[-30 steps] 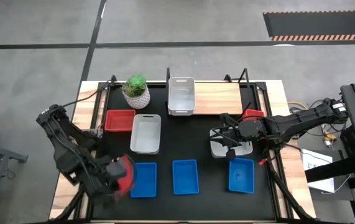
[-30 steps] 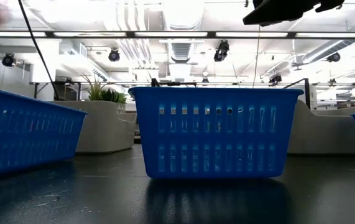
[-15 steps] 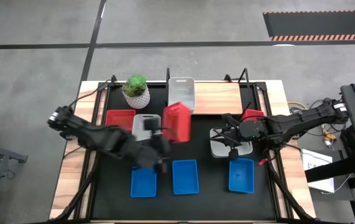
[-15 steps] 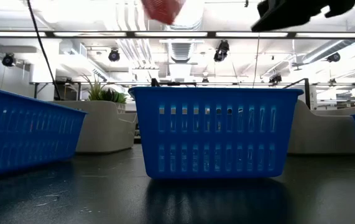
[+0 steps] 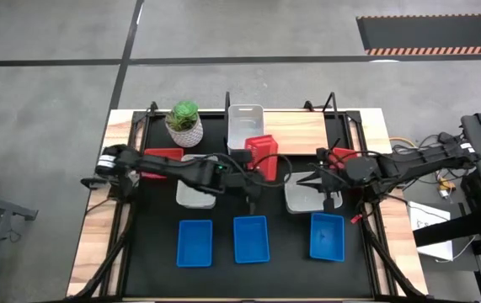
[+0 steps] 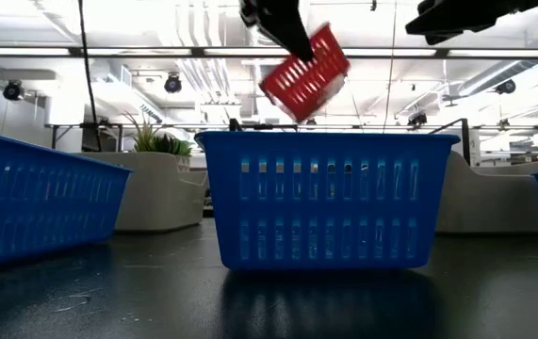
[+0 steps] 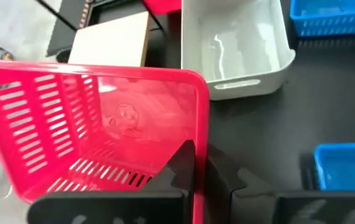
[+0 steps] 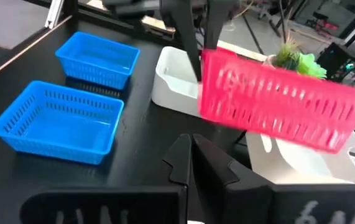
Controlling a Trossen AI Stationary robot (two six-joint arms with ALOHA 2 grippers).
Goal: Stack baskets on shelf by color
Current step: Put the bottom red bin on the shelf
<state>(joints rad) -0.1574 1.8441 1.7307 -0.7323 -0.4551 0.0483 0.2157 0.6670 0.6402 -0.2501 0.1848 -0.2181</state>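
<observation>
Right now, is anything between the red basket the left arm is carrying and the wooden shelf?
Nothing visible. The left tool holds the red slotted plastic basket in the air beside the light-brown wooden shelf, whose bare boards lie right of the white-grey bin.

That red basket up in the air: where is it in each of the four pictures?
High view: red basket mid-table, held by the left tool, just before the shelf.
Low view: top centre, tilted, above the middle blue basket.
Left wrist view: fills the left.
Right wrist view: right of centre.
Shared landmark: the white basket, also and.
</observation>
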